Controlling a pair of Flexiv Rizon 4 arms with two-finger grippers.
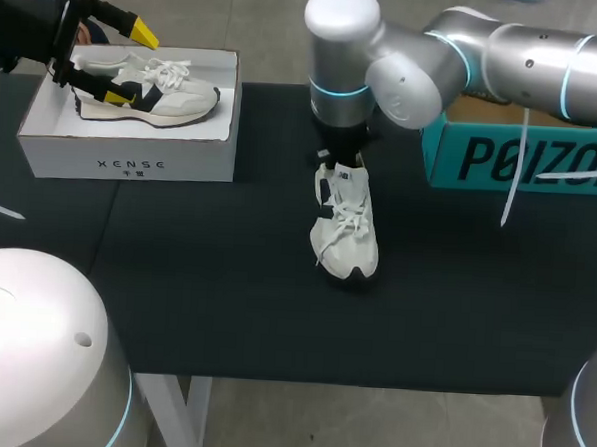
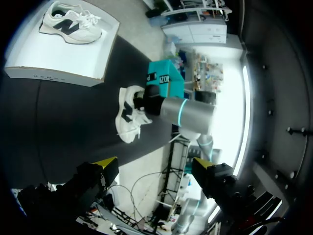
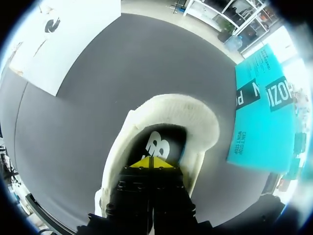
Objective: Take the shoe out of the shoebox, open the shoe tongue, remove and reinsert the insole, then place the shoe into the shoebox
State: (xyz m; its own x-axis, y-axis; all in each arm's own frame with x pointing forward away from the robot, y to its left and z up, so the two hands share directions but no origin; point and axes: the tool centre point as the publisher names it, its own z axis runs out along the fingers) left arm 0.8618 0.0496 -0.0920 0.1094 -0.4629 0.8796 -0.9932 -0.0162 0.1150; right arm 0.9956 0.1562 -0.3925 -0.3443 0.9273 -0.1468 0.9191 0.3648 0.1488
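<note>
Risk first: could drag or tip the whole white shoe instead of freeing only the insole, with nothing pinning the sole down (left gripper far off above the white shoebox, fingers spread wide, holding nothing). Could also snag on the padded collar or bunch the insole at the heel, given the depth of the right gripper inside the opening. Yellow tips pressed together there, just over the dark insole; impossible to tell whether pinching a thin edge or merely closed. Might skid toward the teal box under a sideways pull.

Then the shoe itself: low white trainer with white laces, a dark mark on the side and a thick pale sole. Standing upright near the middle of the black table cover, toe toward the near edge, well apart from the shoebox. Fuzzy pale collar around a dark footbed with a white logo. Probably light and easy to shift. Matching second shoe lying on its side in the shoebox.
</note>
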